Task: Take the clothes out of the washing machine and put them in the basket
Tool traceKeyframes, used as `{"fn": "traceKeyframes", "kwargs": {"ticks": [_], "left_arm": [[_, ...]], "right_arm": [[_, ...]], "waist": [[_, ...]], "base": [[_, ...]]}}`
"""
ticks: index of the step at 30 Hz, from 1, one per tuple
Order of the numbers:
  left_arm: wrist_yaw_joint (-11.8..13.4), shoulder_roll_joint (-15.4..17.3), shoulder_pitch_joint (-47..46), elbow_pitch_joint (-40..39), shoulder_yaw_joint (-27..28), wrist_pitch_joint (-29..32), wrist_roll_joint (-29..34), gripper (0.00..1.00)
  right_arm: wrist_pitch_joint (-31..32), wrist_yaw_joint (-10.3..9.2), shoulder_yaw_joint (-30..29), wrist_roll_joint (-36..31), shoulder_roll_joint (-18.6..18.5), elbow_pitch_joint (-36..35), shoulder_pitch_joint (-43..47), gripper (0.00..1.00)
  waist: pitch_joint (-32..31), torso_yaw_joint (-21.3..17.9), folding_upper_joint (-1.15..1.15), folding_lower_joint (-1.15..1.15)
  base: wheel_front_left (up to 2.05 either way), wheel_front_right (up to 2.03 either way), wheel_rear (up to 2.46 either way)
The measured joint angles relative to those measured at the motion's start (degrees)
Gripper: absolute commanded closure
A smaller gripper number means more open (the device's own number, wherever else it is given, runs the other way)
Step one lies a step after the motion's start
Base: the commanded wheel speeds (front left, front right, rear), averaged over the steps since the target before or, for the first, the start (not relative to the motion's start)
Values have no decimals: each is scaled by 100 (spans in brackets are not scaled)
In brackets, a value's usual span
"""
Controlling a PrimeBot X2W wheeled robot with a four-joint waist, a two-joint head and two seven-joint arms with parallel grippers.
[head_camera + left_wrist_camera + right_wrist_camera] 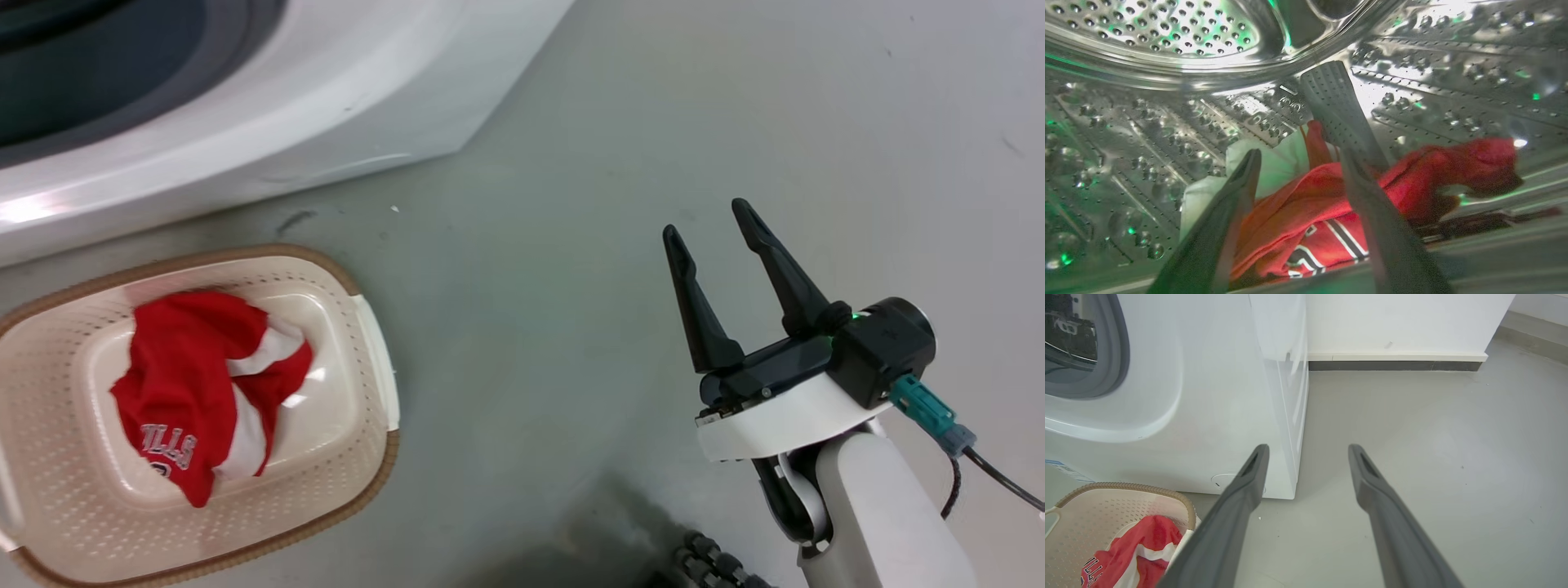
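Left hand (1298, 159) seen inside steel drum (1167, 32) of washing machine (326, 106), fingers spread apart. Red-and-white jersey (1294, 204) lain on drum floor between and just beyond fingers, not clamped. Right hand (707, 220) held apart over floor (531, 327), empty. Lettered red jersey (196, 384) lain in basket (245, 251), well apart from right hand.

clothes: 2 – lettered garment (188, 376) left of right gripper (704, 218) fingers, striped garment (1306, 212) just beyond left gripper (1300, 154) fingers | basket (351, 465): 1 | washing machine (286, 106): 1 | grippers: 2
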Motion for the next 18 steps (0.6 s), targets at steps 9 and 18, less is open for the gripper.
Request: {"fn": "traceKeyframes", "kwargs": {"ticks": [9, 18], "left_arm": [[-83, 446, -979, 148, -398, 1830, 101, 0], [-91, 683, -1031, 2, -409, 3025, -197, 0]], "right_arm": [[-2, 0, 214, 234, -1, -110, -55, 0], [-3, 0, 294, 370, 0, -183, -56, 0]], "waist": [[569, -443, 0, 0], [899, -718, 0, -1]], "base": [[0, 0, 0], [0, 0, 0]]}}
